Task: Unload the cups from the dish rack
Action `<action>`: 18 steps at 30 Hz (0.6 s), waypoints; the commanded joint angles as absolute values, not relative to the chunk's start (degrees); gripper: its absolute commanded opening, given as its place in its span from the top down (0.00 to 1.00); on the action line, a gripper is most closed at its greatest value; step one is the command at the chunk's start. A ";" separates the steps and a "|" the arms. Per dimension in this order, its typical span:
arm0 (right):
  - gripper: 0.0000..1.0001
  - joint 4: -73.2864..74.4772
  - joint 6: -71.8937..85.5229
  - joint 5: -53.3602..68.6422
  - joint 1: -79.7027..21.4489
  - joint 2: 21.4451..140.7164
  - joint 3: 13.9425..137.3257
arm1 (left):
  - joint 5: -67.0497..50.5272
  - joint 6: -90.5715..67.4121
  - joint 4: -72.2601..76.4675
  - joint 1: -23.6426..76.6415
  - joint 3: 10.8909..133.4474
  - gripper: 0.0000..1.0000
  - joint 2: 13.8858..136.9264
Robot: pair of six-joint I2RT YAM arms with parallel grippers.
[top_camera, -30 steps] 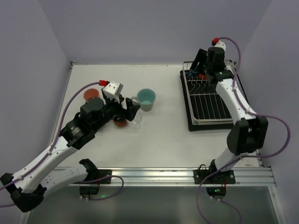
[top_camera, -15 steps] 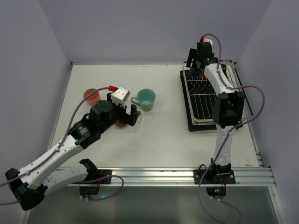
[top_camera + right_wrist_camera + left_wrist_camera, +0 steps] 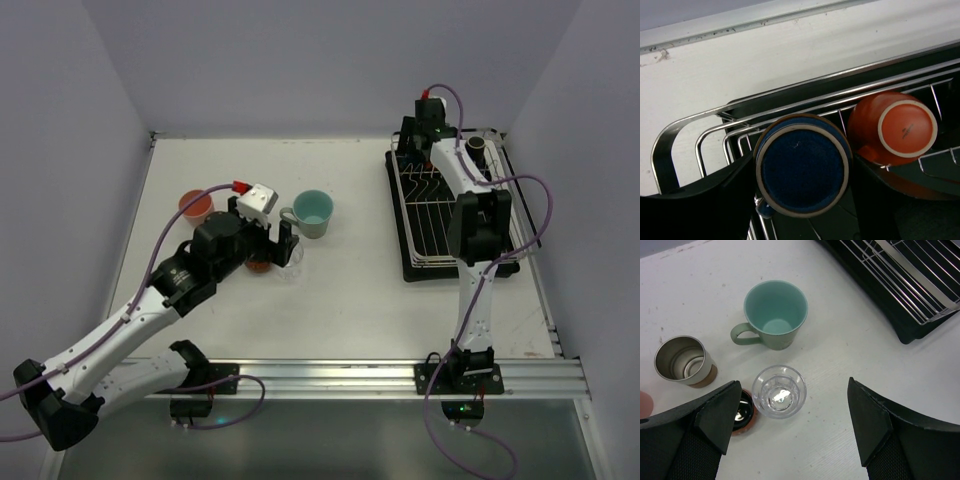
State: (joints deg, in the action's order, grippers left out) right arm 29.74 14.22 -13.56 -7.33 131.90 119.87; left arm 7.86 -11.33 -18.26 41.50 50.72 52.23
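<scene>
The dish rack (image 3: 450, 225) stands at the right. My right gripper (image 3: 412, 152) is at its far left corner, open, its fingers (image 3: 700, 200) on either side of an upside-down blue cup (image 3: 802, 170). An upside-down orange cup (image 3: 892, 125) lies beside it in the rack (image 3: 695, 135). A black cup (image 3: 477, 147) sits at the rack's far right. My left gripper (image 3: 790, 425) is open and empty above a clear glass (image 3: 779, 391). On the table are a teal handled mug (image 3: 775, 314), a metallic-brown cup (image 3: 685, 360), a small orange-rimmed cup (image 3: 742, 412) and a salmon-pink tumbler (image 3: 196, 206).
The cups on the table stand close together left of centre, partly under my left arm in the top view. The rack's near corner (image 3: 910, 280) shows in the left wrist view. Walls close the table at the back and both sides.
My right gripper has come down at the rack's far left corner, over the blue cup. My left gripper has shifted slightly and stays open over the clear glass.
</scene>
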 commanded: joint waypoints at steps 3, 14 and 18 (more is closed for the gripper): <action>0.46 27.61 13.10 -14.32 -7.12 129.82 121.12 | 6.77 -10.28 -15.73 40.08 50.62 0.07 52.91; 0.64 18.39 9.58 -14.94 -7.12 120.08 115.85 | 3.08 -11.07 -14.77 36.83 50.89 0.07 55.37; 0.64 15.39 9.84 -12.83 -7.12 114.11 112.25 | 0.80 -11.86 -14.07 35.86 51.68 0.08 56.69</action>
State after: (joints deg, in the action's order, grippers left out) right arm 24.14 11.22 -13.76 -7.33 125.12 112.68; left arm 3.64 -11.42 -17.08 36.69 50.72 56.14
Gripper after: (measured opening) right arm 0.684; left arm 0.924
